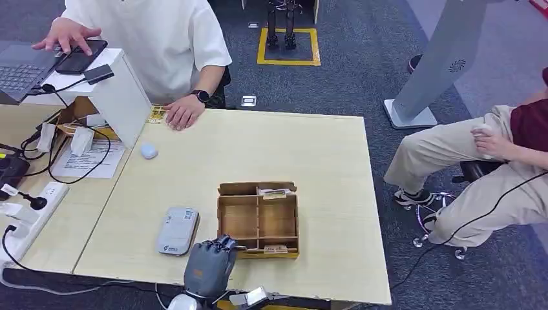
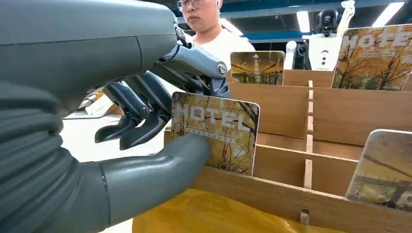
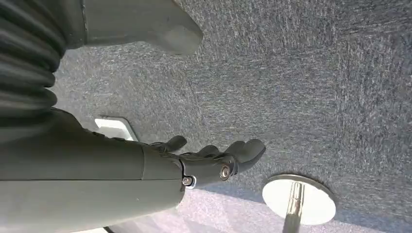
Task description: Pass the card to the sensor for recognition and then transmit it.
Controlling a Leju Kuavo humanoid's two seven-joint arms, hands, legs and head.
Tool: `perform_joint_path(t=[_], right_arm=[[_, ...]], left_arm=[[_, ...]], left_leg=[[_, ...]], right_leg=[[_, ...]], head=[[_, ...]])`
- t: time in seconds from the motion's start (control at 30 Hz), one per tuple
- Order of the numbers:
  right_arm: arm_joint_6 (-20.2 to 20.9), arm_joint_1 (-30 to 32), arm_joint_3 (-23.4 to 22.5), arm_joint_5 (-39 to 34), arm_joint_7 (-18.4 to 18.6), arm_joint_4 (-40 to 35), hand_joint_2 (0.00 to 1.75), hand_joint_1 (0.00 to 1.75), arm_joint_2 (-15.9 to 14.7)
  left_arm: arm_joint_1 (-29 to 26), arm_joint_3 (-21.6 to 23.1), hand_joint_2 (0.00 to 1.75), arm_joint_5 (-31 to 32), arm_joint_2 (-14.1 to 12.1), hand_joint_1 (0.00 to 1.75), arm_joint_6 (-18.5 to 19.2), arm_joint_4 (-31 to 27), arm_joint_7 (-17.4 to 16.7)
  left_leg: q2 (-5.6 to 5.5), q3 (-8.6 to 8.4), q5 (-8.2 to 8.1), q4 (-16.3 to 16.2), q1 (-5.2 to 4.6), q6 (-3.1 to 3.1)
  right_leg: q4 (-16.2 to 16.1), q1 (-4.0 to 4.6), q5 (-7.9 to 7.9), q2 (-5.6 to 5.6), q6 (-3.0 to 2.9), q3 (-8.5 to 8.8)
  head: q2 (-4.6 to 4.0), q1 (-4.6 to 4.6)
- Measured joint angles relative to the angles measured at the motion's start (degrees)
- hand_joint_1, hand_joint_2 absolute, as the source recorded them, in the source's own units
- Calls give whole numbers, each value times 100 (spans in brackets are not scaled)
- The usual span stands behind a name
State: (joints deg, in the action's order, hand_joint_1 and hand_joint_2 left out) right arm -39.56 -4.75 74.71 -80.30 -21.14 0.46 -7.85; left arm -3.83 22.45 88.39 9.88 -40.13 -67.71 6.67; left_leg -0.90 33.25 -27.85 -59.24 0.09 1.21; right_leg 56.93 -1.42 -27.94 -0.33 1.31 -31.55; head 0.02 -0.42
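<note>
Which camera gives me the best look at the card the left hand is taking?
The left wrist view: the card, printed MOTEL, stands in the wooden box with the left hand pinching it between thumb and fingers. In the head view the left hand covers that corner of the box. The right wrist view looks at carpet.

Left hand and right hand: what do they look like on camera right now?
Left hand: grey ribbed wrist cover, thick smooth grey thumb, darker glossy fingers with silver pivot screws. Right hand: same grey ribbed cover, dark fingers, small metal screws at the knuckles. An orange marking on the back of the left hand, no loose cables visible.
</note>
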Motion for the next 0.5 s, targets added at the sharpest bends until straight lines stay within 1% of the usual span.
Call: perform_joint_path(t=[0.2, 0.5], right_arm=[[0, 0, 0, -7, -11, 0, 175, 0, 2], [0, 0, 0, -7, -26, 0, 175, 0, 13]], left_arm=[[-6, 92, 175, -68, -39, 175, 0, -164, -155], [-20, 240, 175, -228, -103, 175, 0, -413, -170]], left_leg=[[0, 0, 0, 0, 0, 0], [0, 1, 0, 0, 0, 0]], right_leg=[[0, 0, 0, 0, 0, 0], [0, 0, 0, 0, 0, -1]], head=[[-2, 0], [-2, 0]])
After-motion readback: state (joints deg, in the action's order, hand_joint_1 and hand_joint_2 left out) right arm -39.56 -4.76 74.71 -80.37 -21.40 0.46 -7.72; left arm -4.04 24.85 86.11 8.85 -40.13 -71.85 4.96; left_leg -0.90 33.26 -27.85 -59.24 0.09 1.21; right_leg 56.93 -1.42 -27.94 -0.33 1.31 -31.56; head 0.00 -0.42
